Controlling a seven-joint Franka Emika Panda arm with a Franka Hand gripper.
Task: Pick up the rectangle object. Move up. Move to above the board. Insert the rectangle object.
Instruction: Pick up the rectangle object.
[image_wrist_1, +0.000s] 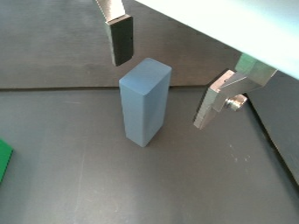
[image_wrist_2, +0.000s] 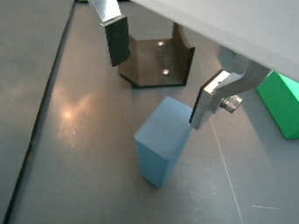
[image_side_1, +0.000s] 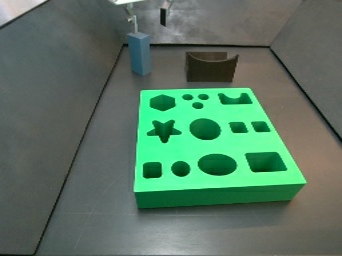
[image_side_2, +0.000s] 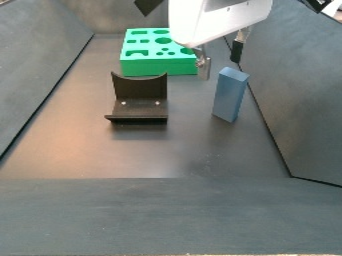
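While the gripper (image_wrist_1: 170, 74) hangs with fingers apart, the light blue rectangle object (image_wrist_1: 145, 101) stands upright on the floor just below and between them, untouched; the fixture (image_wrist_2: 156, 59) sits beyond, the green board (image_side_1: 210, 145) well aside.

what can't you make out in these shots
- The tool hangs open above the rectangle object; its body is cut off by the frame edge in both wrist views.
- In a side view the tool is tiny and cropped at the top edge, so its fingers can't be read.
- In a side view the white wrist housing hides the far right part of the board.
- The fixture sits partly behind a finger.
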